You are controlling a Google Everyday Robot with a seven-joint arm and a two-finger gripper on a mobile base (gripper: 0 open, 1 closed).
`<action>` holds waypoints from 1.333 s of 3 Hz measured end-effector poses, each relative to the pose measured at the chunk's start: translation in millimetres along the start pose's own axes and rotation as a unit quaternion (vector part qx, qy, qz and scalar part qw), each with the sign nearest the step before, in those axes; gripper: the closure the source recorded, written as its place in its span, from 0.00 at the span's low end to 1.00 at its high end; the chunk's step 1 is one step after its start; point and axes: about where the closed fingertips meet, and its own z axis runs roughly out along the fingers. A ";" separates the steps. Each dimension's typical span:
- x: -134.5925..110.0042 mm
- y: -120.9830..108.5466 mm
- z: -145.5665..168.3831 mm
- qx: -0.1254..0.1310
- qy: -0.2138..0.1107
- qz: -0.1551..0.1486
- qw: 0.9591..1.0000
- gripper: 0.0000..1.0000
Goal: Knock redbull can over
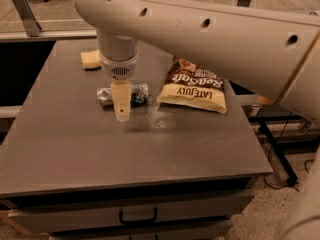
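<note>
The redbull can lies on its side on the grey table, silver with blue markings, its middle hidden behind my gripper. My gripper hangs from the big white arm right in front of the can, its cream fingers pointing down over the table.
A yellow sponge lies at the back left of the table. A brown and cream chip bag lies just right of the can. The table has drawers in front. A black gap drops off at the left edge.
</note>
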 end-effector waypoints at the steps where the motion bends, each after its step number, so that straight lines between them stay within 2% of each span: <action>1: 0.0 3.5 -4.0 0.023 -0.006 0.012 1.000 0.00; 2: 16.9 1.7 -22.1 0.057 -0.048 0.068 0.995 0.00; 3: 54.9 -1.0 -61.4 0.119 -0.109 0.146 0.976 0.00; 4: 52.3 -16.0 -72.2 0.151 -0.135 0.156 0.967 0.00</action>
